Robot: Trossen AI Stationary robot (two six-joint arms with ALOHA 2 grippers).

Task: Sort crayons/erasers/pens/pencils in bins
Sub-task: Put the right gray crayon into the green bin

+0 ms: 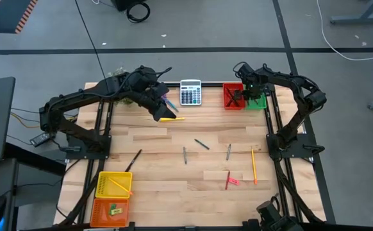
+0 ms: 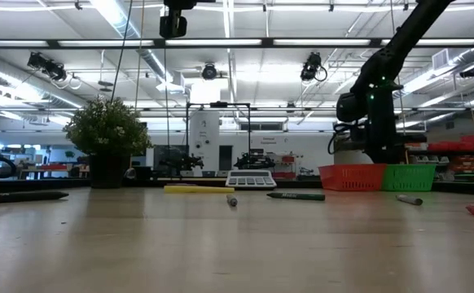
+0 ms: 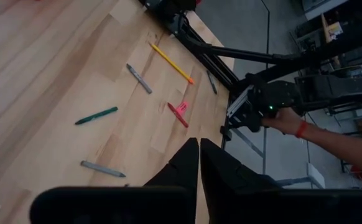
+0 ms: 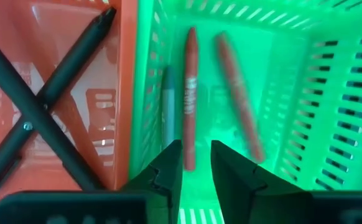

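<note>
My right gripper hangs over the green bin at the far right edge of the bench, fingers a little apart and pinching nothing. The right wrist view shows what the high view does not: two red crayons and one grey-green crayon lie on the green floor, and two black pens cross each other in the red bin, which touches the green one.

My left gripper is above the far left part of the bench, near the calculator, with its fingers pressed together and empty. A bright yellow pen lies just beside it.

The middle of the bench is open room, with only loose sticks: a green one, two grey ones, a long pencil, a red crayon touching a pink eraser, and a black pen toward the left.

The yellow bin and orange bin stand at the near left corner. Only the left wrist view shows a person's hand on the frame beyond the bench edge.
</note>
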